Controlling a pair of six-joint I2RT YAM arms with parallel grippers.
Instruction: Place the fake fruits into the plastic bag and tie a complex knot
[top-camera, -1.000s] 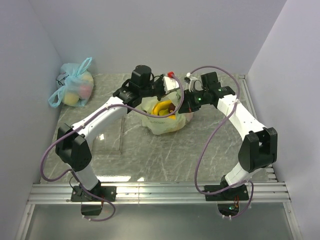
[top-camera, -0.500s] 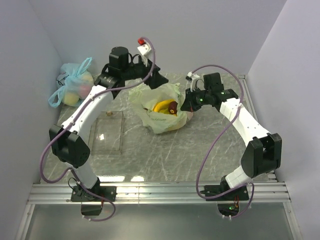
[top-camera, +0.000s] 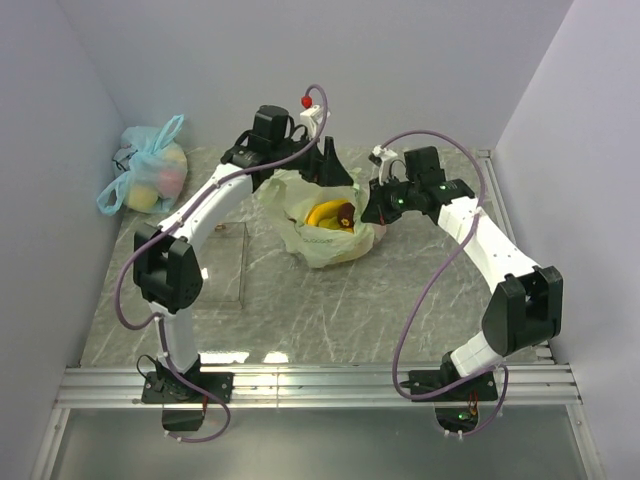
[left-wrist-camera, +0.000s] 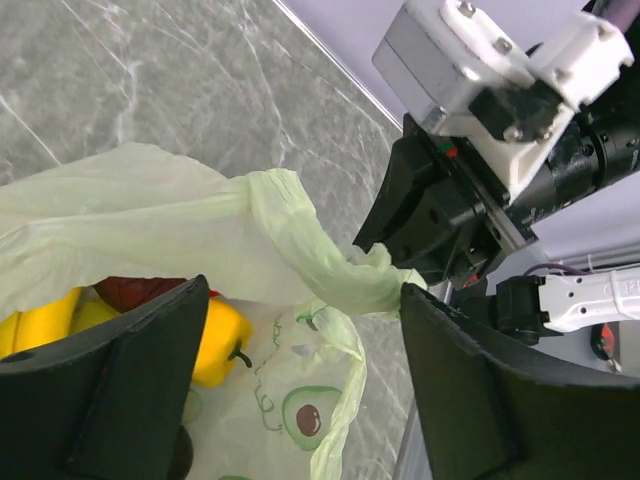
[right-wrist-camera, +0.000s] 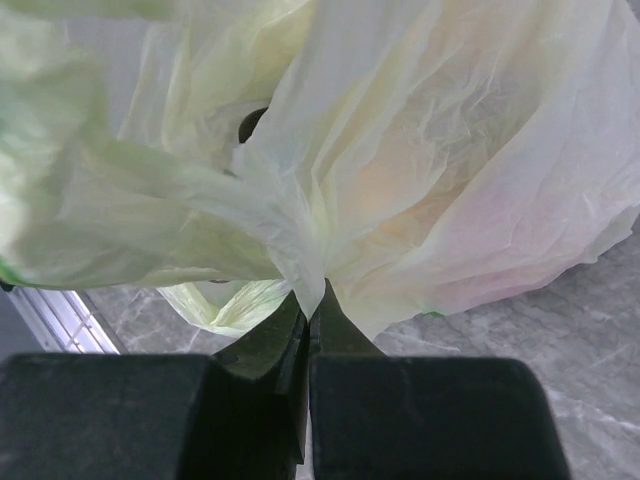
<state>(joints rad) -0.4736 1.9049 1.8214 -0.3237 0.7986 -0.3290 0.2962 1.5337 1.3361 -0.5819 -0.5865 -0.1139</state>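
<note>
The pale green plastic bag (top-camera: 322, 240) lies mid-table with its mouth open. Inside it show a yellow banana bunch (top-camera: 326, 213) and a dark red-brown piece (top-camera: 346, 211). My left gripper (top-camera: 329, 166) hangs open over the bag's far rim. In the left wrist view its fingers (left-wrist-camera: 110, 400) stand wide apart above a yellow lumpy fruit (left-wrist-camera: 218, 335) and a twisted handle strand (left-wrist-camera: 305, 245), gripping nothing. My right gripper (top-camera: 373, 207) is shut on a pinch of the bag's right rim (right-wrist-camera: 305, 262), and bag film (right-wrist-camera: 460, 150) fills that view.
A light blue knotted bag (top-camera: 150, 176) with pale fruits sits at the back left corner. A clear rectangular tray (top-camera: 215, 266) lies left of the green bag, under my left arm. Walls close in on three sides; a metal rail (top-camera: 320, 385) runs along the near edge.
My left gripper opened and let go of the bag's rim. It swung up and back to the left, then returned to the right over the bag. The right gripper kept its hold.
</note>
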